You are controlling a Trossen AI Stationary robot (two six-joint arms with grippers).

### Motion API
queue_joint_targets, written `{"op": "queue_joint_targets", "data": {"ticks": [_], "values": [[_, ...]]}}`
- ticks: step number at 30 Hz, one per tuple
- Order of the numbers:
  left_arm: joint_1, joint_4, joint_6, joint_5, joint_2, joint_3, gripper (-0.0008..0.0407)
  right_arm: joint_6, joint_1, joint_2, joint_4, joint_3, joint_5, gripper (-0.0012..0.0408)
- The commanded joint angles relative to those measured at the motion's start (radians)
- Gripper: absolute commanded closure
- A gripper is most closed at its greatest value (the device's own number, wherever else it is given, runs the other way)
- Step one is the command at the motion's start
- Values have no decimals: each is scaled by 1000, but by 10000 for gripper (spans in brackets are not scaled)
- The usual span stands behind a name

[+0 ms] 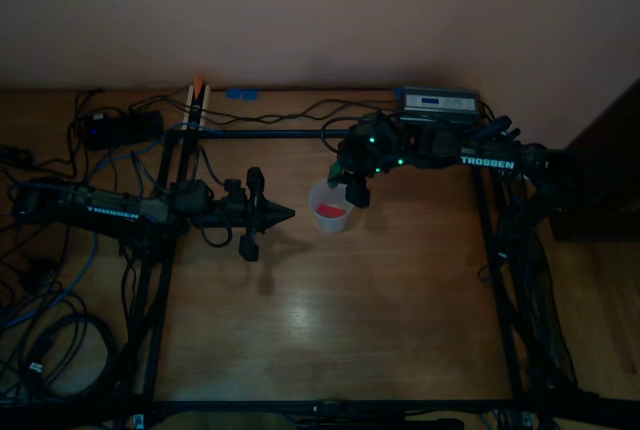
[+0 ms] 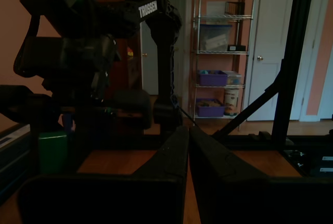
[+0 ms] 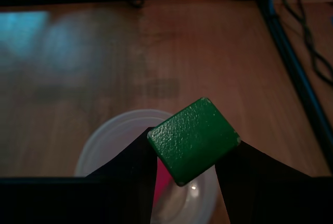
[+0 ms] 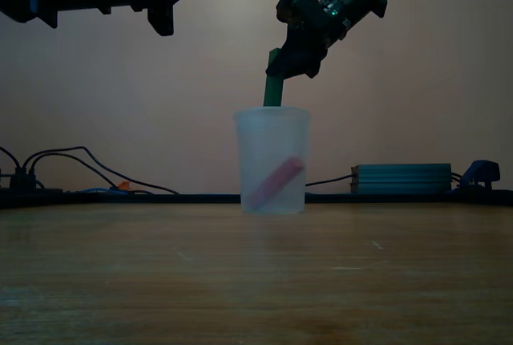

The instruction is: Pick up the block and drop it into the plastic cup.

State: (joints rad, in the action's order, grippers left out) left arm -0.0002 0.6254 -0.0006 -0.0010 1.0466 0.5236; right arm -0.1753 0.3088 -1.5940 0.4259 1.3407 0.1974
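While the right gripper (image 3: 193,166) hangs over the cup, its two dark fingers (image 3: 130,156) are clamped on the green block (image 3: 193,139), one on each side, the block turned corner-down between them. From the side, the block (image 4: 273,90) sits just above the rim of the plastic cup (image 4: 272,160), touching or nearly touching it; cannot tell which. Seen through the wrist camera, the cup's round opening (image 3: 112,135) lies directly under the block. A flat red piece (image 4: 275,181) leans inside the cup, low end on the bottom, upper end against the wall; from above it shows as a red patch (image 1: 330,211).

The cup (image 1: 331,206) stands on the wooden table (image 1: 330,320), toward the far edge, roughly midway between the side rails of the black frame (image 1: 500,280).

The right arm (image 1: 470,155) reaches in from the top view's right, green lights on its wrist.

The left gripper (image 1: 283,214) floats well off the table, near the cup but apart from it, tips drawn together to a point, holding nothing. Its fingers (image 2: 171,156) meet along a thin seam.

Cables (image 1: 50,330) pile beyond the frame on the top view's left.
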Motion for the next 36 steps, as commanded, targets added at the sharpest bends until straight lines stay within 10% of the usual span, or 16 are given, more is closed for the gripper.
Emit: {"op": "queue_joint_targets", "data": {"ticks": [1,7,21,36], "values": [[0,0,0,0,0,0,399,0,0,0,-2,-2,27,396],[0,0,0,0,0,0,399,-5,0,0,-6,-2,58,352],[0,0,0,0,0,0,399,61,0,0,-35,-2,28,46],[0,0,0,0,0,0,399,42,5,153,-74,-57,38,194]]}}
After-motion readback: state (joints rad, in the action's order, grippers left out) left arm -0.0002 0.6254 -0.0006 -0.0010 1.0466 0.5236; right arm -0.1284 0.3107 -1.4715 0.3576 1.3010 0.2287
